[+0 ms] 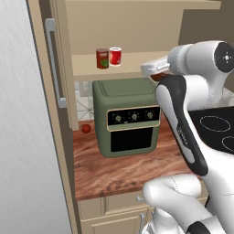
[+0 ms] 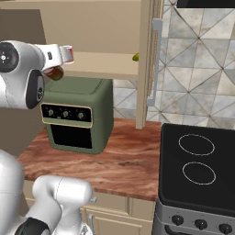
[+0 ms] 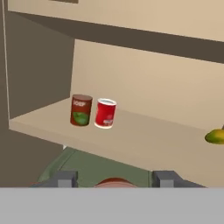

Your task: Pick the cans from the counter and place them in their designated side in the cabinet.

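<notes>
A: Starting from the left of the green oven (image 1: 125,116), what stands around it?

B: A tall cabinet door (image 1: 57,68) with a grey bar handle (image 1: 54,64) hangs open just left of it. A small red round fruit (image 1: 86,129) lies on the wood-grain counter (image 1: 123,171) between that door and the oven's left side. To the oven's right, past the arm, sits the black stovetop (image 2: 199,167).

A: And the cans?

B: Two stand upright on the cabinet shelf (image 3: 131,140) above the oven's left half. The brown-red can (image 3: 81,110) with the green label patch is on the left; the bright red can (image 3: 105,113) with the white top rim is just beside it on the right, so close I cannot tell whether they touch.

A: Anything else up there?

B: A yellow-green fruit (image 3: 215,136) lies far along the shelf to the right, well apart from the cans.

A: The gripper?

B: The gripper (image 3: 114,180) hovers over the oven's top, in front of the shelf edge and apart from the shelf cans. Its fingers (image 3: 65,179) are closed around a third, brown-red can.

A: Anything in the way?

B: Between the gripper and the shelf cans there is bare shelf board.
</notes>
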You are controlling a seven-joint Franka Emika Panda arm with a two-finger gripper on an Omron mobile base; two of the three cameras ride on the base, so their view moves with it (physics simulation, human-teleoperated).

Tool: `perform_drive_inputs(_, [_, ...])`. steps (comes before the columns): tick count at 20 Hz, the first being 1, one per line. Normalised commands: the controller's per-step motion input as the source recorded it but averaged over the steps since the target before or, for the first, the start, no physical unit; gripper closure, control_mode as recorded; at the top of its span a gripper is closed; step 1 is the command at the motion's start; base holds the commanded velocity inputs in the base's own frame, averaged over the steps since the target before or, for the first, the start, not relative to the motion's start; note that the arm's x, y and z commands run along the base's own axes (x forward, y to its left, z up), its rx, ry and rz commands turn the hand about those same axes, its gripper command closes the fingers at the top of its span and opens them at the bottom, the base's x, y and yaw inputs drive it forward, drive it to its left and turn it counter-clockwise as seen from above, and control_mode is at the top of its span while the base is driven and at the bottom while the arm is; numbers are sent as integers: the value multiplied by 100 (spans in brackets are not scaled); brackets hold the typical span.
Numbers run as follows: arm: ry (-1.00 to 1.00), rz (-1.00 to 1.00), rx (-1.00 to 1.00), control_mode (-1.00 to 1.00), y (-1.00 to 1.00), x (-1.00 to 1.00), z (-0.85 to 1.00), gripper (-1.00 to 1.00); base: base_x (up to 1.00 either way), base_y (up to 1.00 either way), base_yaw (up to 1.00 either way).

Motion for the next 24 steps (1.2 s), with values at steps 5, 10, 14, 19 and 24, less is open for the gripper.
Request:
perform_drive_inputs(5, [-1, 0, 0, -100, -2, 30, 10, 100, 0, 0, 0])
perform_drive_inputs(10, [0, 0, 0, -100, 0, 30, 7, 100, 0, 0, 0])
perform_drive_inputs(14, [0, 0, 0, -100, 0, 28, 6, 100, 0, 0, 0])
perform_drive_inputs(19, [0, 1, 0, -100, 0, 27, 0, 100, 0, 0, 0])
perform_drive_inputs(24, [0, 1, 0, -100, 0, 32, 0, 100, 0, 0, 0])
